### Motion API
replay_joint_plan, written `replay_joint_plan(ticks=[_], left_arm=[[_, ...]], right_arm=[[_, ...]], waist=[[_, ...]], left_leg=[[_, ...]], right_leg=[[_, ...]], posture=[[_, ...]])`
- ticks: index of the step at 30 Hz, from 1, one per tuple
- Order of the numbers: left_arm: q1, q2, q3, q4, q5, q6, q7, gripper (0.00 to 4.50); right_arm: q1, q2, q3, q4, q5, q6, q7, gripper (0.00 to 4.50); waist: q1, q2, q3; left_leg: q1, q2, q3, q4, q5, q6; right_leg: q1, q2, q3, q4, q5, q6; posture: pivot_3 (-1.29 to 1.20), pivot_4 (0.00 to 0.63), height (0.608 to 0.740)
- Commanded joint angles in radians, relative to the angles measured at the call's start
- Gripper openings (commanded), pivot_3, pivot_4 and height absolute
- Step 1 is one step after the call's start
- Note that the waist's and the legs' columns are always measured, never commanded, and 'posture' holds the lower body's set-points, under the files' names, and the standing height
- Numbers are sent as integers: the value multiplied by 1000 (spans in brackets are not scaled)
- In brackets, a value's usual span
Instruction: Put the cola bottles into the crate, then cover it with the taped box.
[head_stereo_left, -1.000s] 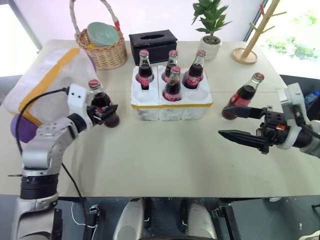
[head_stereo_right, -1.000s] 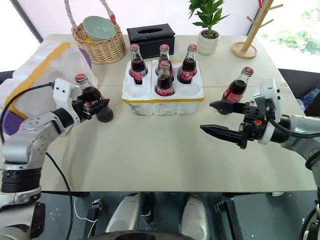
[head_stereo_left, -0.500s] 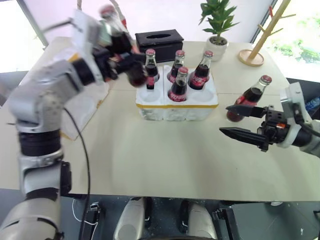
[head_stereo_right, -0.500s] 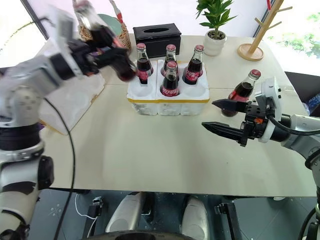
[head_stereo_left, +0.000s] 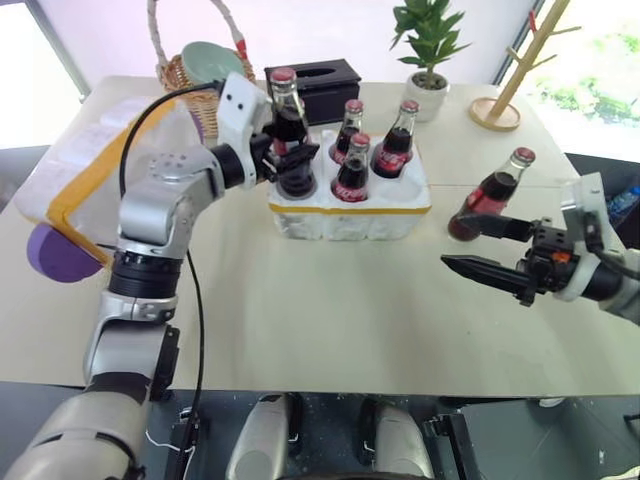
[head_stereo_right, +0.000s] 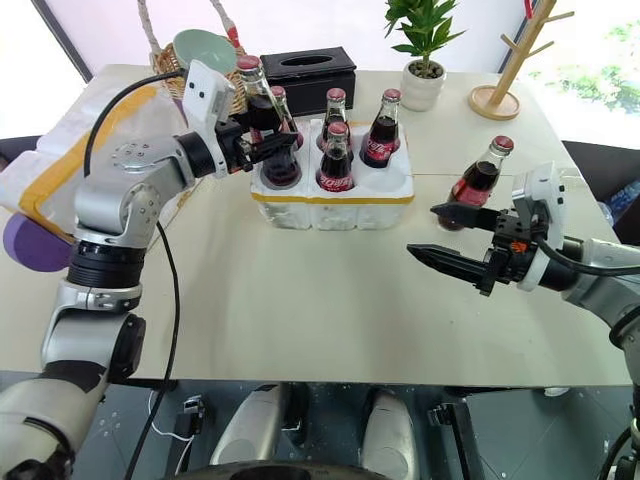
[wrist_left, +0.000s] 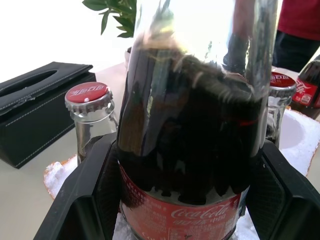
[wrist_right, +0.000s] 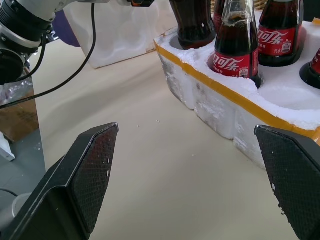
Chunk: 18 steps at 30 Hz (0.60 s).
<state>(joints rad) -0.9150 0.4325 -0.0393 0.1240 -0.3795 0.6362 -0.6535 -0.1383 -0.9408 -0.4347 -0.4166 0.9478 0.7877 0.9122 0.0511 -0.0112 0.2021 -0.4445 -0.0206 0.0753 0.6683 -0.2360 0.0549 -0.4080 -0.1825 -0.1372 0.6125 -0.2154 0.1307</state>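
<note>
The crate (head_stereo_left: 350, 208), a low white foam tray with a yellow band, sits mid-table. Three cola bottles stand in its wells (head_stereo_left: 351, 168) (head_stereo_left: 400, 138) (head_stereo_left: 347, 122), and another cap (wrist_left: 87, 95) shows behind the held one. My left gripper (head_stereo_left: 288, 150) is shut on a cola bottle (head_stereo_left: 296, 178), whose base sits at the front-left well (wrist_right: 192, 30). A further bottle (head_stereo_left: 492, 192) stands on the table to the right. Just in front of it, my right gripper (head_stereo_left: 455, 240) is open and empty. The taped box (head_stereo_left: 90, 170) lies at the left.
Behind the crate are a wicker basket (head_stereo_left: 200, 75) holding a bowl, a black tissue box (head_stereo_left: 310, 82), a potted plant (head_stereo_left: 430, 55) and a wooden stand (head_stereo_left: 508, 95). Bare tabletop (head_stereo_left: 330, 300) lies in front of the crate.
My left arm lifted the bottle from beside the taped box and swung it right, then brought it down to the crate's front-left well. The right gripper stayed in place.
</note>
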Motion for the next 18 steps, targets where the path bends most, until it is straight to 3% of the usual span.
replay_joint_plan(ticks=[1, 2, 12, 15, 18], left_arm=[[-15, 12, -35, -24, -5, 55, -55, 4121], [-16, 20, -36, -29, -6, 66, -67, 4472], [-18, 36, -49, -43, 16, 67, -105, 4472], [-5, 51, 16, -102, -40, 59, -139, 4472], [33, 128, 122, -210, -155, 107, -215, 4472]], right_arm=[[-19, -3, -13, -8, -6, -26, 7, 4500], [-22, -4, -12, -4, -8, -28, 8, 4500], [-18, -1, -2, 12, -43, -51, 18, 4500], [5, -5, -16, 32, -85, -70, 6, 4500], [20, 12, -41, 74, -142, -95, -50, 4500]], waist=[[3, 0, 0], [3, 0, 0], [-10, 0, 0], [-11, 0, 0], [-16, 0, 0]], left_leg=[[0, 0, 0, 0, 0, 0], [0, 0, 0, 0, 0, 0], [0, 0, 0, -1, 2, -1], [0, 0, 0, -1, 2, -1], [0, 0, 1, -1, 3, -4]], right_leg=[[0, 0, 0, 0, 0, 0], [0, 0, 0, 0, 0, 0], [-1, 0, 0, 1, 0, 0], [-1, 0, 0, 0, 0, 0], [-1, 0, 0, 0, 0, 0]], posture=[[0, 150, 736], [0, 150, 736], [0, 150, 736], [0, 150, 736], [0, 150, 736]])
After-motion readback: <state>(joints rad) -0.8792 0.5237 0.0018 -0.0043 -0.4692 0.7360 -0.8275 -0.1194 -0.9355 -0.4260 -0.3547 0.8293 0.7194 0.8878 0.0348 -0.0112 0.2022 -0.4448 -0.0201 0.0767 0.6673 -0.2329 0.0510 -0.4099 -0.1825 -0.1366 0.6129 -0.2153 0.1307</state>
